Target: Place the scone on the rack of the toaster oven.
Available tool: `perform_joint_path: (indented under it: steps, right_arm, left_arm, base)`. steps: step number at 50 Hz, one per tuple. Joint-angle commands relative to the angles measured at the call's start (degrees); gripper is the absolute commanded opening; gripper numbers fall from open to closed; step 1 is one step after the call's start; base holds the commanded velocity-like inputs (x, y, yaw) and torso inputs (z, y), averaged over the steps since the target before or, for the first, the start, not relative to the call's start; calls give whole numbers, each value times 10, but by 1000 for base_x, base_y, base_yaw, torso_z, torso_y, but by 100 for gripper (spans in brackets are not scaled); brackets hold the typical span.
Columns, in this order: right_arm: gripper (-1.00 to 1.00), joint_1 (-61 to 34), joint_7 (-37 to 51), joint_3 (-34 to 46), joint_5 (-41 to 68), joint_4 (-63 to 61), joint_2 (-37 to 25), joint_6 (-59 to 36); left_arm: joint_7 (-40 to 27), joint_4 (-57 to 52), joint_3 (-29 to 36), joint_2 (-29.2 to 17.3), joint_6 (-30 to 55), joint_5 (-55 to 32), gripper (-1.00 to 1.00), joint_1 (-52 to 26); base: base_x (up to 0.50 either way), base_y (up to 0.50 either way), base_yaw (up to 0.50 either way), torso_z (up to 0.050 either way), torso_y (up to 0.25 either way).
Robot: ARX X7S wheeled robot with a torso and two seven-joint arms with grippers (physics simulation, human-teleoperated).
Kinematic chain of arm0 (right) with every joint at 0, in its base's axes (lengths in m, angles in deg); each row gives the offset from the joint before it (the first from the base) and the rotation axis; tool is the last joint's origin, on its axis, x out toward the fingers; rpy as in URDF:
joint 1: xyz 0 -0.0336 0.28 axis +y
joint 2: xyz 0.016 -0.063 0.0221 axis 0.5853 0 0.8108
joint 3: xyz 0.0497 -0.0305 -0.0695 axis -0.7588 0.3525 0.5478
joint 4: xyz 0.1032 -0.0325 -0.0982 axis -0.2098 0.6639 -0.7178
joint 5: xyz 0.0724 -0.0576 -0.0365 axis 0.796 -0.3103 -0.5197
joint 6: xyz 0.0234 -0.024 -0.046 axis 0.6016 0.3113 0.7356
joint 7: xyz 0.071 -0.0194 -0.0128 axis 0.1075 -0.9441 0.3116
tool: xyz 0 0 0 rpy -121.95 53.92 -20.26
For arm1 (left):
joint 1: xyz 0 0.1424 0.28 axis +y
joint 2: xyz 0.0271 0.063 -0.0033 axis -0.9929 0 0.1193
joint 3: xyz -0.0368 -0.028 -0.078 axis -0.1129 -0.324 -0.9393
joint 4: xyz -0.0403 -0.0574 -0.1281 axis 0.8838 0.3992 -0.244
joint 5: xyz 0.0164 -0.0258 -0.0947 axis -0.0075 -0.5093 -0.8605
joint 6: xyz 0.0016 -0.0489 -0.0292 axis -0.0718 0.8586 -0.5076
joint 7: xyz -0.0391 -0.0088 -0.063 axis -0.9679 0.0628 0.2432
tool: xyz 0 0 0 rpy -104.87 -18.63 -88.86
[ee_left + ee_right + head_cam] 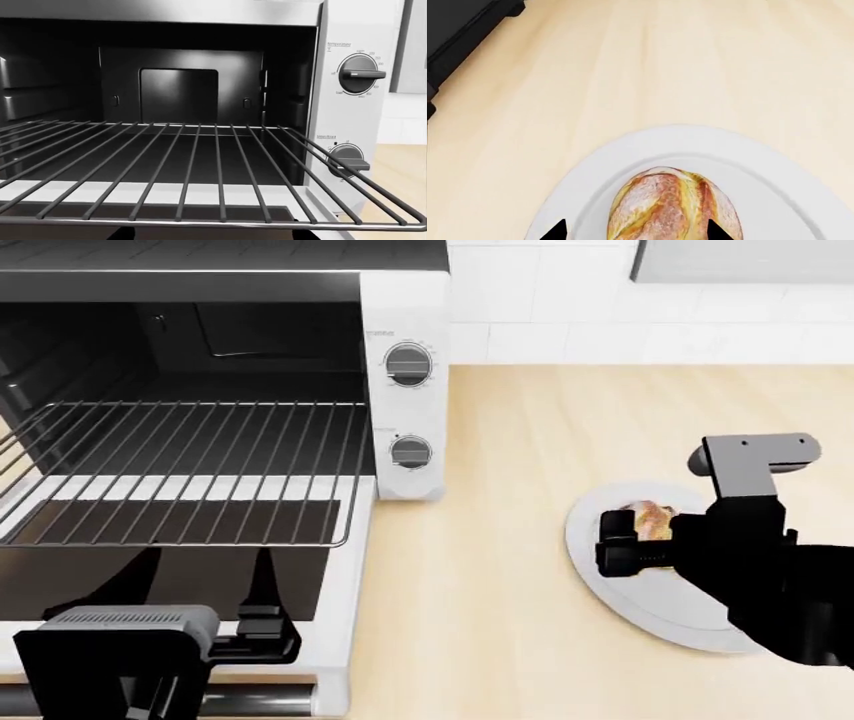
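Observation:
The scone (674,210) lies on a white plate (694,137) on the wooden counter; it also shows in the head view (651,517). My right gripper (635,232) is open and straddles the scone, one fingertip (557,231) clear of it and the other at its edge. In the head view this gripper (625,540) hangs over the plate (601,575). The white toaster oven (407,300) stands open at the left with the rack (187,470) slid partly out. My left gripper (208,236) is open just below the rack's (200,170) front bar.
The oven's glass door (80,585) lies folded down in front of my left arm (120,645). Two dark grey dials (407,362) sit on the oven's right panel (347,100). Bare wooden counter (507,540) separates oven and plate. A tiled wall stands behind.

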Motion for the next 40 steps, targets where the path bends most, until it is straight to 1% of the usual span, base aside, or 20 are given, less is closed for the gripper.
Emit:
perform_joint_path:
  steps: [1, 9, 23, 35, 36, 40]
  right_arm:
    - [100, 32, -35, 15, -29, 16, -5, 22]
    - [100, 37, -28, 10, -22, 15, -10, 21]
    - [100, 37, 19, -7, 4, 19, -14, 9]
    - [100, 31, 38, 9, 16, 27, -13, -15]
    - [-100, 32, 39, 9, 17, 26, -13, -14]
    - [-100, 33, 43, 10, 23, 23, -14, -18]
  left_arm:
    - [0, 15, 9, 3, 3, -9, 100, 30]
    - [0, 16, 7, 5, 6, -9, 100, 31]
    - [0, 14, 5, 7, 11, -10, 100, 31]
    - [2, 18, 3, 9, 10, -11, 100, 34]
    - [2, 18, 3, 9, 11, -11, 100, 34]
    - [2, 18, 2, 8, 10, -11, 100, 34]
  base:
    - [0, 0, 0, 0, 0]
    - [0, 0, 0, 0, 0]
    - [0, 0, 0, 0, 0]
    - [0, 0, 0, 0, 0]
    - [0, 0, 0, 0, 0]
    - [0, 0, 0, 0, 0]
